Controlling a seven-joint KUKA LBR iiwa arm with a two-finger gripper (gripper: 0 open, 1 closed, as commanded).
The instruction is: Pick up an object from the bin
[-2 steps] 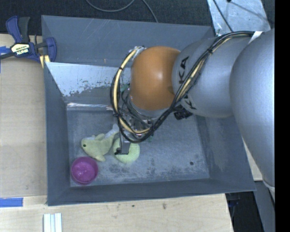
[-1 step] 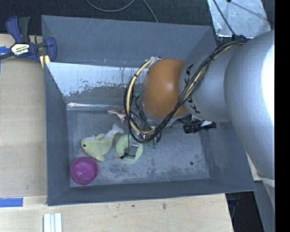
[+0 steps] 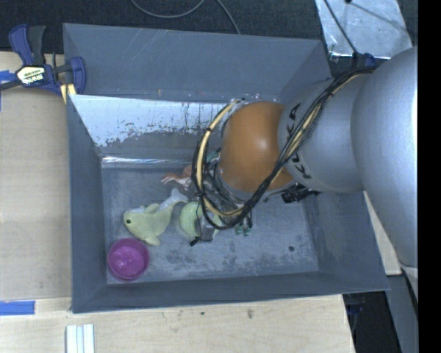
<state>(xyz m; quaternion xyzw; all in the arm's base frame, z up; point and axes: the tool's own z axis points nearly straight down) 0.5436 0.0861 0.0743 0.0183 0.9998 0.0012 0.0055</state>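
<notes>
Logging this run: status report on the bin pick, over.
Gripper over pale green lump, mid-bin. Pale green fish toy beside it. Purple ball apart, lower left corner.

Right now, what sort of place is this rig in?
Most likely a robotics lab's bin-picking test cell: a grey metal bin with sloped walls, a few loose toys in it such as a pale green toy and a magenta ball, and a cabled robot arm reaching in.

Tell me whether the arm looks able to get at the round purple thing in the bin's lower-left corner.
Probably yes. The round purple thing lies uncovered on the bin floor, beside the pale green toy, with the arm to its right. The corner walls close by could crowd it.
</notes>
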